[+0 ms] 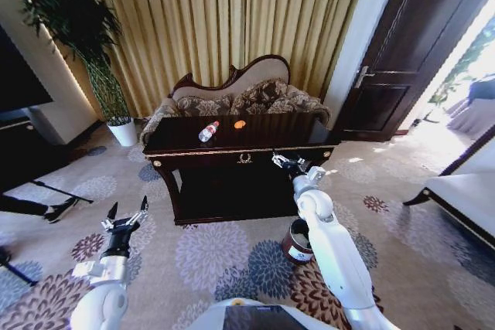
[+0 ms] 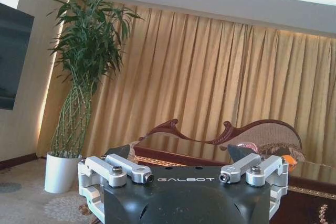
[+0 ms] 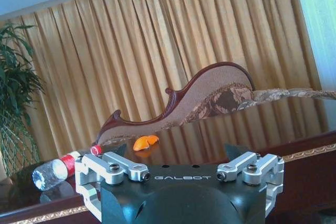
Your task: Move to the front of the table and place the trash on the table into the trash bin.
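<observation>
A carpeted room with gold curtains (image 1: 232,13), a sofa (image 1: 240,98) and a potted plant (image 1: 93,44) was shown, with a dark glossy bench (image 1: 309,133) standing before the sofa. On the bench top a bottle (image 1: 208,131) lay on its side, and an orange piece (image 1: 240,124) was seen near it, apart from it. The bin (image 1: 297,240) stood on the carpet at the bench's right front corner. The right gripper (image 1: 283,161) was raised at the bench's front edge, its fingers spread apart. The left gripper (image 1: 128,213) was held a little above bench-top height, left of the bench, its fingers likewise apart.
</observation>
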